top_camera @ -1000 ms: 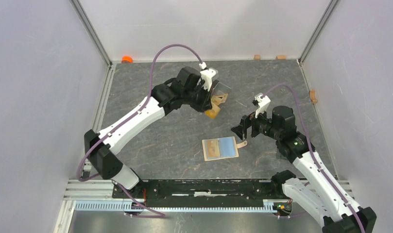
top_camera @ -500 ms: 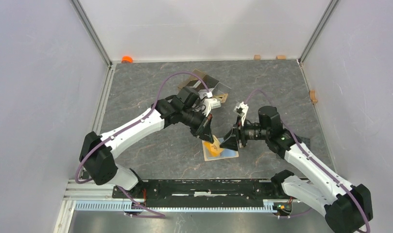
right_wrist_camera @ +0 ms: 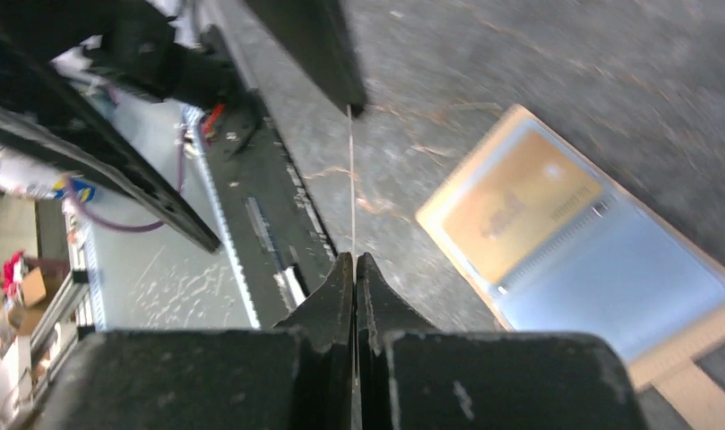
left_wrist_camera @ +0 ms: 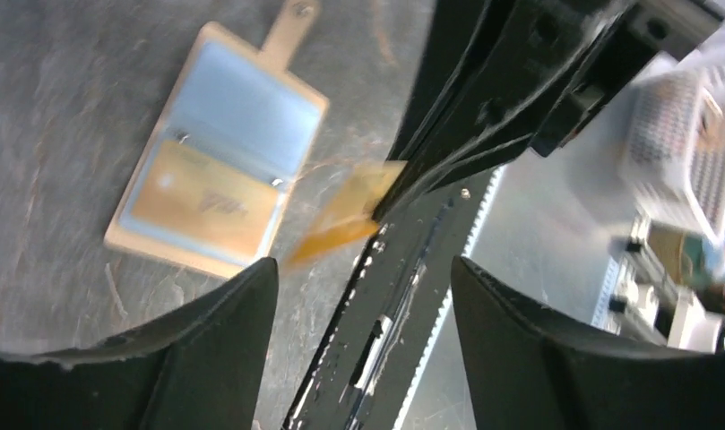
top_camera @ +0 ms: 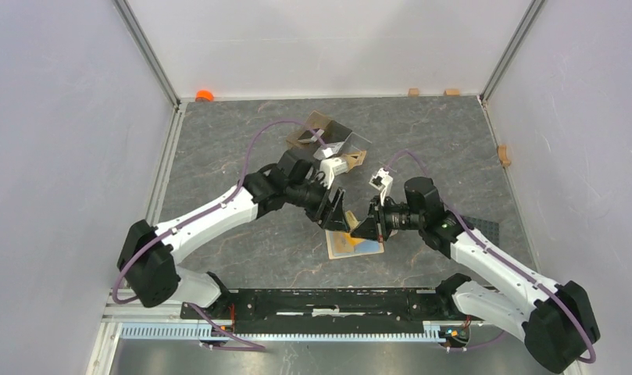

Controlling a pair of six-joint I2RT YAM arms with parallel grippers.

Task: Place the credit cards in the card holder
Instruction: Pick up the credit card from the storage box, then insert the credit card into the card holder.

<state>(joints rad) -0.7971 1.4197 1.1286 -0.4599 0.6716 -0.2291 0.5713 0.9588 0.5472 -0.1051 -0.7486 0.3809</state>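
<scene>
The tan card holder (top_camera: 369, 248) lies open on the table, with one orange-gold credit card (left_wrist_camera: 204, 202) in its pocket beside the light blue pocket (right_wrist_camera: 609, 269). Just above it my two grippers meet. A second orange-gold credit card (left_wrist_camera: 345, 215) sticks out of my right gripper (right_wrist_camera: 355, 258), which is shut on it. In the right wrist view this card (right_wrist_camera: 351, 179) shows edge-on as a thin line. My left gripper (left_wrist_camera: 363, 269) is open, its fingers apart on either side of that card's free end and not touching it.
A clear brown-tinted divided box (top_camera: 328, 137) stands behind the grippers. A dark flat card (top_camera: 483, 229) lies on the table to the right, partly under the right arm. The black base rail (top_camera: 328, 301) runs along the near edge. An orange cap (top_camera: 205, 95) sits at the back left corner.
My left gripper carried the orange-gold card from the box down over the card holder and opened. My right gripper moved in from the right and shut on the card.
</scene>
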